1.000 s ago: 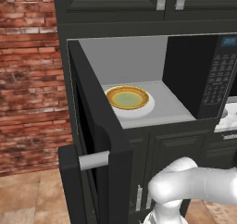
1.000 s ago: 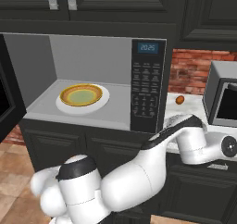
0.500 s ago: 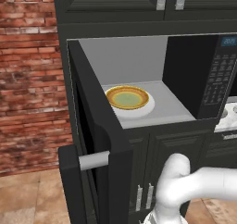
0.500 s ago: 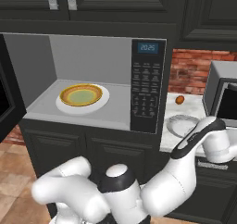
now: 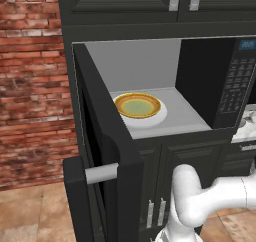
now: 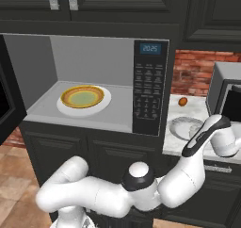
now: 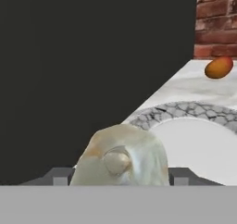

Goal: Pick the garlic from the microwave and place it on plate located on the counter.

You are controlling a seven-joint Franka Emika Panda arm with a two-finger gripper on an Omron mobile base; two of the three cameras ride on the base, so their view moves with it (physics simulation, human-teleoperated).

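Garlic [image 7: 121,156] sits clamped between the fingertips [image 7: 59,176] of the gripper [image 7: 119,176], close over the near rim of the plate [image 7: 185,111] on the counter [image 7: 194,82], beside the microwave's [image 6: 149,88] black side. An orange-brown egg-like thing [image 7: 218,66] lies farther back by the brick wall [image 7: 216,19]. Inside the open microwave, an orange-rimmed dish [image 6: 83,96] rests on its white turntable [image 6: 104,103].
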